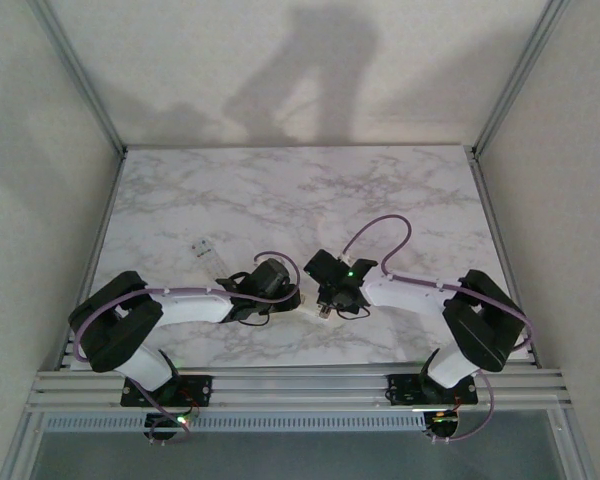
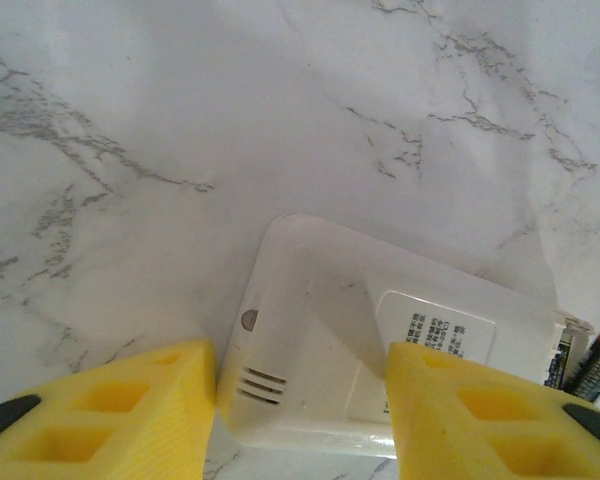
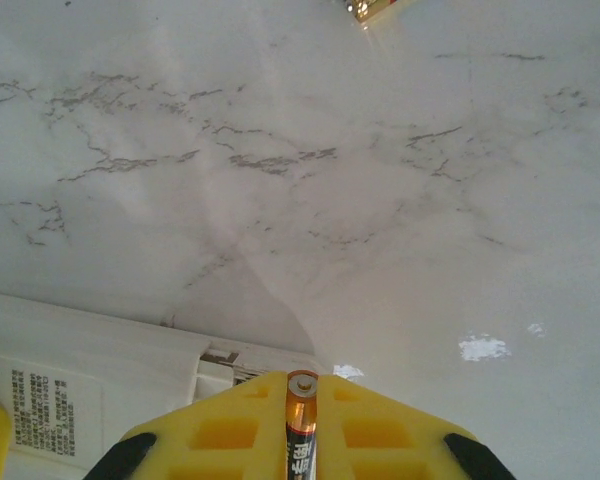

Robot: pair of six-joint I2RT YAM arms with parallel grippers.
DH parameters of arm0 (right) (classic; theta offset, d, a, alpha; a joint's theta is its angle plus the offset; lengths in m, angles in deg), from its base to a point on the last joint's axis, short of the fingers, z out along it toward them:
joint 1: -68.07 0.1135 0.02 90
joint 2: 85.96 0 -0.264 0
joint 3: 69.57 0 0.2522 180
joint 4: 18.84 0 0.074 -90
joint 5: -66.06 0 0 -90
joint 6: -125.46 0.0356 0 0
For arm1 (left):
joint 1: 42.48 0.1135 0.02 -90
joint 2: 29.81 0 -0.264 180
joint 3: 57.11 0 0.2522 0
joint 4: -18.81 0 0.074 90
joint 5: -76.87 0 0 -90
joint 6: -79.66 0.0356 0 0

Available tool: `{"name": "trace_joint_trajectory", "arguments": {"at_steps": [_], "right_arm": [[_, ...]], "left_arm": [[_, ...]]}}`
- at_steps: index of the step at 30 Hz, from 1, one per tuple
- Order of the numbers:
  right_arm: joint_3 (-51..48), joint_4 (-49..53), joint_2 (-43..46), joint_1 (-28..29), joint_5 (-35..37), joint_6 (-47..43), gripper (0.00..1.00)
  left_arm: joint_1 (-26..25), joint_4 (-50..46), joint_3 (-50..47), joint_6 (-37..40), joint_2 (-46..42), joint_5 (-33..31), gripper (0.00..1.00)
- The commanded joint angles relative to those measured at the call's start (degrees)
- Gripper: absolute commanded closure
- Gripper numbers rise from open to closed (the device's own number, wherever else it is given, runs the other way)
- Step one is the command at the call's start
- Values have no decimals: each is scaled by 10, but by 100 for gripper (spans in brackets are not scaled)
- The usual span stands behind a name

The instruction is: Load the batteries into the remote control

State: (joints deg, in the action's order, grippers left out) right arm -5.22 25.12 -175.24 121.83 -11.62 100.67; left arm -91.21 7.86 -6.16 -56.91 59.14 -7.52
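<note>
At table (image 1: 280,190) centre-front, the remote control (image 2: 330,330) is found back-up, long axis 10-to-4 o'clock in left wrist view, straddled by the left gripper (image 2: 300,365); clamping cannot be told. A battery (image 3: 301,425), pointed at 12 o'clock, is pinched between jaws of the right gripper (image 3: 302,385).

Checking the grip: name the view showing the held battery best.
Right wrist: the battery sits close up, clamped in the right gripper, tip and label clear. Left wrist catches a sliver at its edge, likely the same one; top external leaves it too small to tell.
</note>
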Motion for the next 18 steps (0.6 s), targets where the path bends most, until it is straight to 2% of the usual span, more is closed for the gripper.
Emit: {"name": "trace_joint_trajectory", "arguments": {"at_steps": [1,7,18], "right_arm": [[7,-1,-15,-4,1,6,89],[-8,-9,-5,-1,-18,19,84],[5,37,32,-1,-6,6,73]], "left_arm": [[-18,39,-2,-8,19,39,52],[-18,40,-3,-8,23,40,52],[-18,42,-5,-9,20,39,52]]}}
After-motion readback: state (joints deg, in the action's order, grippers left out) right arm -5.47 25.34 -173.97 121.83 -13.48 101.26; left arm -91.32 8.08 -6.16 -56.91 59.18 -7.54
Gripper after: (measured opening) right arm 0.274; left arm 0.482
